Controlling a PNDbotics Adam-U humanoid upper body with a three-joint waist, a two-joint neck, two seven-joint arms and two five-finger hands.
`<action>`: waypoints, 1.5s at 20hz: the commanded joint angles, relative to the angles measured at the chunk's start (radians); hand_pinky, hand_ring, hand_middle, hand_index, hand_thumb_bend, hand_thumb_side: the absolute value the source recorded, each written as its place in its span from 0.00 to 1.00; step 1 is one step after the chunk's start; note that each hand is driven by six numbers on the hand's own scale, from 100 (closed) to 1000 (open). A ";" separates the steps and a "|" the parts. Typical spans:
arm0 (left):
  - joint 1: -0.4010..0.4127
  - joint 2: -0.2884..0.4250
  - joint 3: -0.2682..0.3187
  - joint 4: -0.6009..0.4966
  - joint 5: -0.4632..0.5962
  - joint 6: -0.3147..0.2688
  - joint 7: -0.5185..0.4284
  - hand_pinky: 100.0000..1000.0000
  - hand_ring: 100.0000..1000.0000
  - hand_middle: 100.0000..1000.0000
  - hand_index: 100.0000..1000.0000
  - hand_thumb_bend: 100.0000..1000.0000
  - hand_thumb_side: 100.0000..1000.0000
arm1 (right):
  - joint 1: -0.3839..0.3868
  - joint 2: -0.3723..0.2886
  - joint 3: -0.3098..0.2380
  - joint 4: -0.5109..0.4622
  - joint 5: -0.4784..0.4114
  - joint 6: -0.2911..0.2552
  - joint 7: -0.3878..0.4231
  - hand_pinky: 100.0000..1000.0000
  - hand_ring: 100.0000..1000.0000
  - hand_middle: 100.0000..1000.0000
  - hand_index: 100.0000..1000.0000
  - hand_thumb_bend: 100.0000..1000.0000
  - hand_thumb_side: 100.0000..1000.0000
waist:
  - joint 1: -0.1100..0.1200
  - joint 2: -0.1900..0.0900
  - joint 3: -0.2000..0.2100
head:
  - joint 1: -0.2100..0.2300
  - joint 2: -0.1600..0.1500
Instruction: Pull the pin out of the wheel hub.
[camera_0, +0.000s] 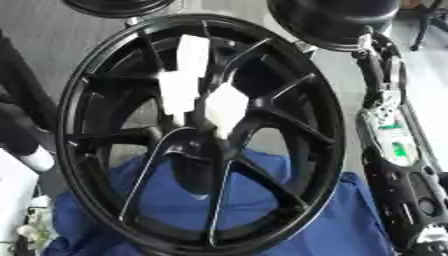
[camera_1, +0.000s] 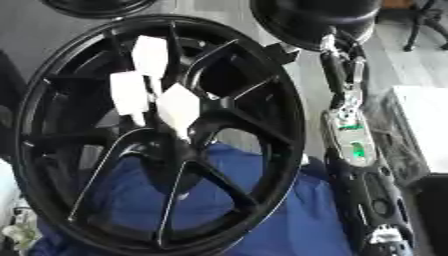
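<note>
1. Nearest the camera, a blue cloth (camera_0: 262, 210) lies under and behind the lower spokes, probably there to cushion the wheel hub (camera_0: 199, 135) and protect its finish.
2. At the lower left edge something pale and cluttered shows, too indistinct to name.
3. Along the right side the robot's right arm (camera_1: 350, 150) runs down the frame, black with silver parts and a green-lit board. It appears to end near the top right, close to the rim's upper edge, and the right hand's fingers are spread open and appear to hold nothing.
4. No left hand is visible in either view.
5. The wheel hub fills the middle, black, standing tilted on edge with its spokes facing the camera, a pose that leaves the centre open to reach.
6. Three white pieces (camera_1: 153, 90) sit clustered at the hub's centre and just above it; the pin is presumably among them, still seated, though which piece it is stays unclear.
7. Farthest off, two dark round objects (camera_0: 337, 20) rest beyond the rim's top.
</note>
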 joint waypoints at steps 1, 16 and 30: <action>-0.035 0.040 0.005 -0.038 0.001 0.006 -0.004 0.63 0.78 0.60 0.65 0.01 0.81 | -0.012 -0.031 -0.010 -0.019 -0.007 0.000 -0.008 0.82 0.66 0.70 0.81 0.13 0.50 | 0.008 -0.017 -0.002 | 0.004 -0.016; -0.346 0.457 -0.201 -0.220 0.129 0.258 -0.256 0.64 0.80 0.62 0.66 0.00 0.73 | 0.021 -0.073 -0.006 -0.009 -0.013 0.005 -0.002 0.82 0.65 0.70 0.81 0.15 0.50 | 0.044 -0.030 0.012 | -0.008 -0.005; -0.620 0.571 -0.429 -0.318 -0.094 0.583 -0.749 0.70 0.79 0.67 0.74 0.02 0.69 | 0.037 -0.102 -0.003 -0.005 -0.010 0.010 0.001 0.82 0.65 0.70 0.81 0.14 0.51 | 0.063 -0.033 0.028 | -0.015 0.007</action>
